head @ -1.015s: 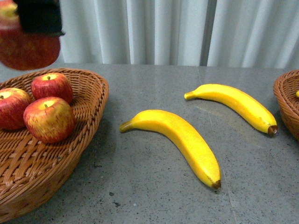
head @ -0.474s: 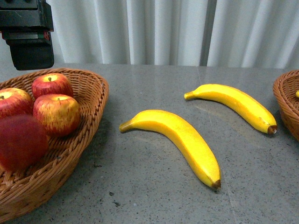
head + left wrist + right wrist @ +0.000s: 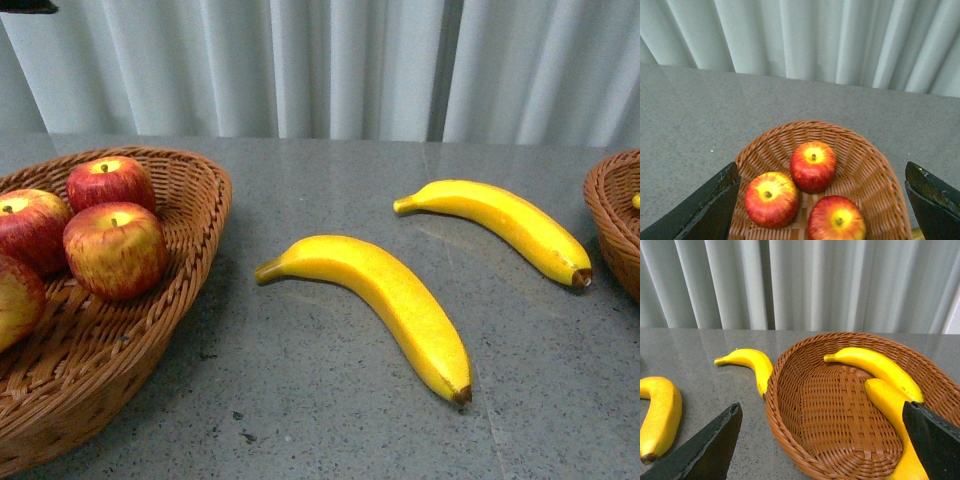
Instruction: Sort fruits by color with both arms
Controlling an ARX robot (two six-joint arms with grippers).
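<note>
Our left gripper (image 3: 822, 172) stands wide open, with four apples (image 3: 813, 166) in the apple basket (image 3: 875, 167) below it. Our right gripper (image 3: 822, 410), likewise spread, hovers over two bananas (image 3: 875, 366) in the banana basket (image 3: 787, 405). Two loose bananas (image 3: 747, 360) lie on the table (image 3: 710, 390) to its left.

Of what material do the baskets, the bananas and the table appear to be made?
Baskets: woven wicker, matte brown; the interlaced strands show. Bananas: probably plastic; the skin is evenly yellow, smooth and slightly glossy. Table: stone or a stone-look surface, grey, speckled, with a faint sheen.
</note>
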